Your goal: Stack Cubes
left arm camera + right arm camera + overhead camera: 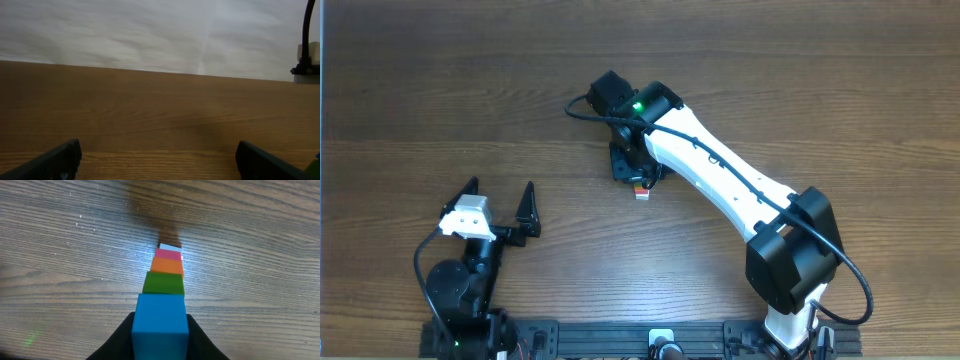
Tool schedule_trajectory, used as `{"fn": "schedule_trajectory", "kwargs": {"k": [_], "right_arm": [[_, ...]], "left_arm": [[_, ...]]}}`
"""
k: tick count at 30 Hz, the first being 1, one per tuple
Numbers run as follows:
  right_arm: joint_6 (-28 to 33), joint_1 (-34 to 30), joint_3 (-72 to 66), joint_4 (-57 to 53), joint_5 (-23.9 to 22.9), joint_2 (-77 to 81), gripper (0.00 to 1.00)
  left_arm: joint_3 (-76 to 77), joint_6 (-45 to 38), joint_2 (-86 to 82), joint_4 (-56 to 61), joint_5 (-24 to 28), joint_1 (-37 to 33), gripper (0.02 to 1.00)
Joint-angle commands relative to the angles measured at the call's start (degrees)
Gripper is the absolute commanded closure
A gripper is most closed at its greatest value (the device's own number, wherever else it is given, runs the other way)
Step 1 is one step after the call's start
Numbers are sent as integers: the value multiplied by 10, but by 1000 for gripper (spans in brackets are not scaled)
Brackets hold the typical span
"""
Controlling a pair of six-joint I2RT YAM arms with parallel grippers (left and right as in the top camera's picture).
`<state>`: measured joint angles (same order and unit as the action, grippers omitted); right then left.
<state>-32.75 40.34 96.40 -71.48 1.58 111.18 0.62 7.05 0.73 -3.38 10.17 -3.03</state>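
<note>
Stack [641, 191]: five cubes are set one above another on the counter [60, 255].
Order from the top: blue cube [160, 311], green cube [163, 284], orange cube [167, 266], pink cube [167, 254], white cube [170, 246].
Blue cube: it is seen directly above the green cube; contact between them cannot be told.
Right end effector [160, 325]: it is held over the stack and clamped on two sides of the blue cube.
Left end effector [501, 186]: it is kept well apart from the stack, fingers spread wide, nothing held.
</note>
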Motion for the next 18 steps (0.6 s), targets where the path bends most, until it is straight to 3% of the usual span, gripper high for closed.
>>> {"fn": "schedule_trajectory", "kwargs": {"k": [1,18], "right_arm": [[2,4,-6,0,1,10,921],[2,4,-6,0,1,14,893]], "left_arm": [[-3,-8,-4,0,7,-3,18],[-3,-8,-4,0,7,-3,18]]}}
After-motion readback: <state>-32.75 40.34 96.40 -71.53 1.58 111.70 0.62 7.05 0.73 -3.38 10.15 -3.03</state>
